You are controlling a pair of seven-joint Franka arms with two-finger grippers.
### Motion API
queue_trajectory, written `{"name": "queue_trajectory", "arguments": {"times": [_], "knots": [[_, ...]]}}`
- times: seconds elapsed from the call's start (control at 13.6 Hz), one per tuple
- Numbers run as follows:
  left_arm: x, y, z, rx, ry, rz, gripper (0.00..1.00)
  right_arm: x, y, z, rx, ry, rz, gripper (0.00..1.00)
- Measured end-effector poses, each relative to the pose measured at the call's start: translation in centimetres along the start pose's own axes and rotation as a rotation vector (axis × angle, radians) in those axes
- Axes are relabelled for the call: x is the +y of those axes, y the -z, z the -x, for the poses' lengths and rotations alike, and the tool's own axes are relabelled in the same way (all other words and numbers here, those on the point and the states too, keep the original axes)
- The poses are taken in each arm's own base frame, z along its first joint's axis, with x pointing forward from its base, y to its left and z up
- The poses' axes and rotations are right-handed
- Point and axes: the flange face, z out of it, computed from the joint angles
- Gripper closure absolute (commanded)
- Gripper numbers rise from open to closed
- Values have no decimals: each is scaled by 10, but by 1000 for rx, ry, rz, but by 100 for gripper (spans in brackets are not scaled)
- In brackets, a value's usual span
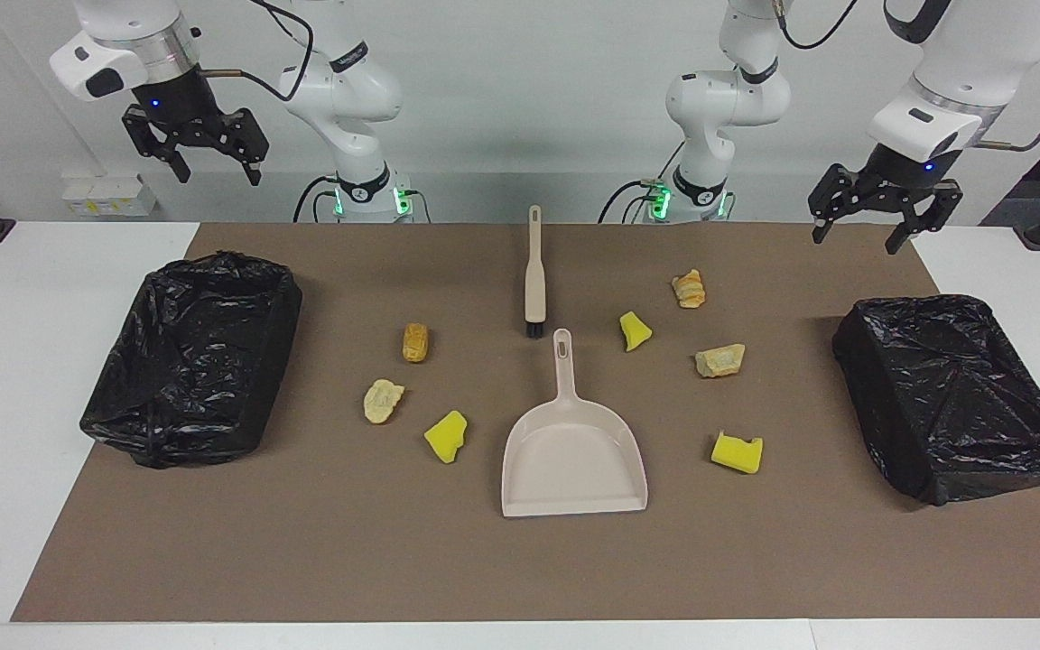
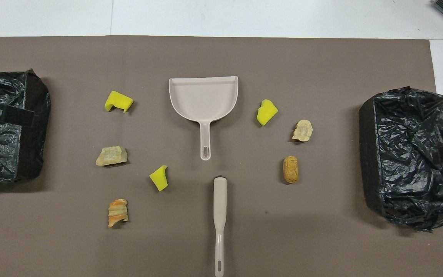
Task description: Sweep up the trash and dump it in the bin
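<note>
Trash (image 1: 448, 437) lay in seven scraps on the brown mat (image 1: 303, 560), around the dustpan (image 1: 571, 456) and brush (image 1: 533, 271), none in either bag-lined bin (image 1: 195, 357), one (image 1: 953, 393) at each end of the tabletop. Left tool (image 1: 881, 221) and right tool (image 1: 199, 144) hung wide and empty, waiting high above the table's two ends.

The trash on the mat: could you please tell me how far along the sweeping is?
Nothing looks done: all seven scraps lie on the mat, none in either bin. Nothing is in hand: brush and dustpan lie untouched, the left gripper and right gripper open in the air. All sweeping and dumping remains.
</note>
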Motion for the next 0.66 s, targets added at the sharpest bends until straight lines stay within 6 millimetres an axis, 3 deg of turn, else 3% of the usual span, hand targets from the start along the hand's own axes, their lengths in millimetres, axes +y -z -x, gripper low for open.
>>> {"name": "queue_trajectory", "arguments": {"times": [0.66], "knots": [[12,1,1,-6,-19,3,0,-3,-2,0,-5,7,1,0]]}}
